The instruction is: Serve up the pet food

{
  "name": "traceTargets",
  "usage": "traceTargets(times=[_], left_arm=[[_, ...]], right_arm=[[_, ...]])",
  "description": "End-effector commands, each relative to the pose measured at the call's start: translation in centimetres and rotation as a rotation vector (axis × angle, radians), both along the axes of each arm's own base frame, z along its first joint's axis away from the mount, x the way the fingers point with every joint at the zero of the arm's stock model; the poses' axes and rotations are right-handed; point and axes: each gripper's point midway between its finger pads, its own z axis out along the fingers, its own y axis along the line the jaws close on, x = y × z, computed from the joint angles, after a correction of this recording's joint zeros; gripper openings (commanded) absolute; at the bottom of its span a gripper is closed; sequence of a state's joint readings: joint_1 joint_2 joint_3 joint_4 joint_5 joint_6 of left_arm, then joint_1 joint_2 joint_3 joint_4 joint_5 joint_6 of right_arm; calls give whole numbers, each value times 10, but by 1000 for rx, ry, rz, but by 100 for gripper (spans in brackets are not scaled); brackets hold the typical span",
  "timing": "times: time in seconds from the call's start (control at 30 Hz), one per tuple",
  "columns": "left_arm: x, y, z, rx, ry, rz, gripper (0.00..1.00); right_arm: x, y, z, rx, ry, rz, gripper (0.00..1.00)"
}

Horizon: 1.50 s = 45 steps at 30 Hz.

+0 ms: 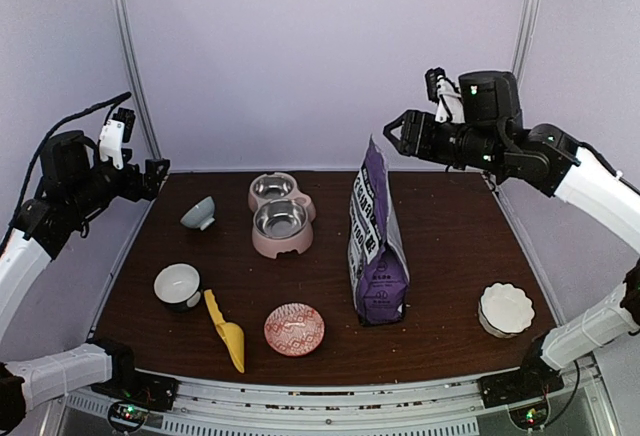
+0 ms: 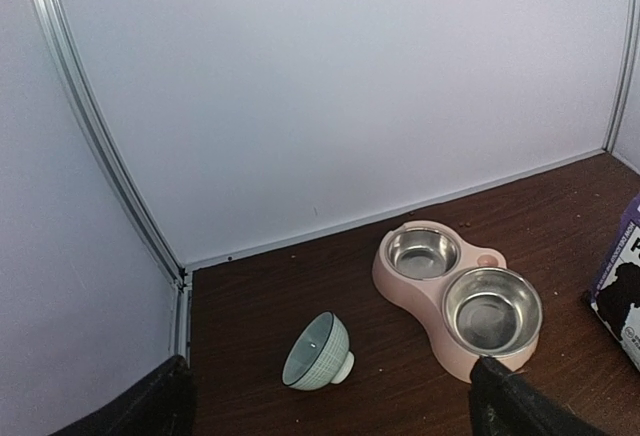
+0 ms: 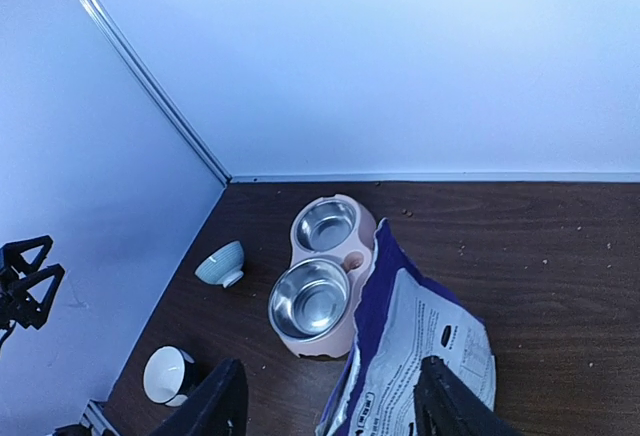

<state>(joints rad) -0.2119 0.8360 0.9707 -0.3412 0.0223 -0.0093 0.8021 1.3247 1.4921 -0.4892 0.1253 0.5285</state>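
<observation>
left gripper (image 1: 158, 174) hangs released and empty over the table's (image 1: 450, 256) far-left corner. right gripper (image 1: 392, 134), fingers spread and also empty, hovers above the pet food bag (image 1: 378, 246), which stands upright mid-table just right of the pink double bowl (image 1: 280, 216). the kibble inside is hidden.

The tabletop (image 1: 450, 246) looks like dark matt wood, the pink feeder (image 1: 262, 245) smooth plastic holding shiny metal bowls (image 1: 281, 219), the purple bag (image 1: 380, 278) glossy, the scoop (image 1: 226, 332) yellow plastic.
</observation>
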Motion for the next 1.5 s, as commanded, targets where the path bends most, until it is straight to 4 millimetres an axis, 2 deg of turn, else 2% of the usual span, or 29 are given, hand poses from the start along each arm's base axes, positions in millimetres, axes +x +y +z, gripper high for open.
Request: traceTargets(times=[0.0, 0.3, 0.47, 0.7, 1.13, 1.47], left_arm=[[1, -1, 10, -15, -32, -2, 98], [1, -1, 11, -17, -32, -2, 98], [1, 0, 11, -17, -34, 0, 98], [2, -1, 10, -16, -29, -1, 98], [1, 0, 10, -15, -29, 1, 98], [1, 0, 11, -16, -33, 1, 98]], right_arm=[[1, -22, 2, -100, -13, -72, 55], [9, 1, -13, -131, 59, -10, 33], [11, 11, -21, -132, 86, 17, 28], [15, 12, -30, -161, 112, 5, 20], [15, 16, -43, -184, 149, 20, 12], [15, 19, -52, -192, 174, 28, 10]])
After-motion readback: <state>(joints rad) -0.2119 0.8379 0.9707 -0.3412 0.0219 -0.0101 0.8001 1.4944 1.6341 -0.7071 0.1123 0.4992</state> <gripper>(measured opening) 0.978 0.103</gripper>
